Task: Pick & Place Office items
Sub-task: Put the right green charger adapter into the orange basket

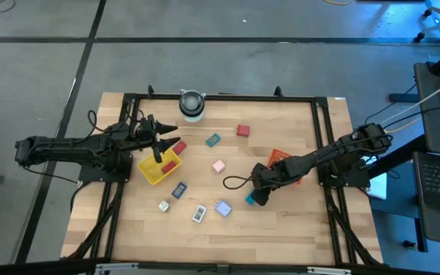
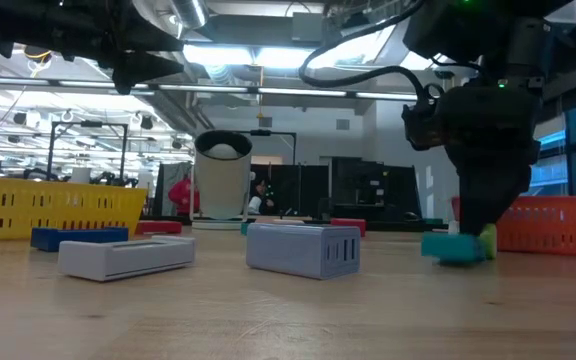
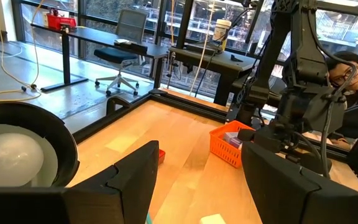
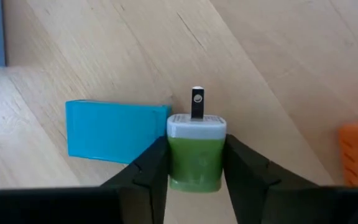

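Step in hand: the right hand (image 4: pixel 194 163) has its fingers pressed on both sides of a green and white plug adapter (image 4: pixel 196 151), low on the surface (image 1: pixel 281 229); the pick looks made, the lift not yet begun.
Task's thing: the adapter sits between the right fingers, prongs pointing away from the wrist, its base at or just off the wood; I cannot tell which.
Next move: a straight lift, then a carry to the red-orange tray (image 1: pixel 285 163), which lies close beside the hand, toward the right arm's base. That the tray is the goal is my judgement.
In the way: a teal block (image 4: pixel 118 131) lies touching or just beside the adapter, ahead of one finger; a slanted lift could drag it.
Left hand (image 1: pixel 159 136): fingers spread wide, holding nothing, poised above the yellow tray (image 1: pixel 159 168).
Other things near: a pale blue piece (image 1: pixel 223 208) and a pink piece (image 1: pixel 218 166) lie apart from the right hand, out of the path; a white-and-grey cylinder (image 1: pixel 192 105) stands far off.
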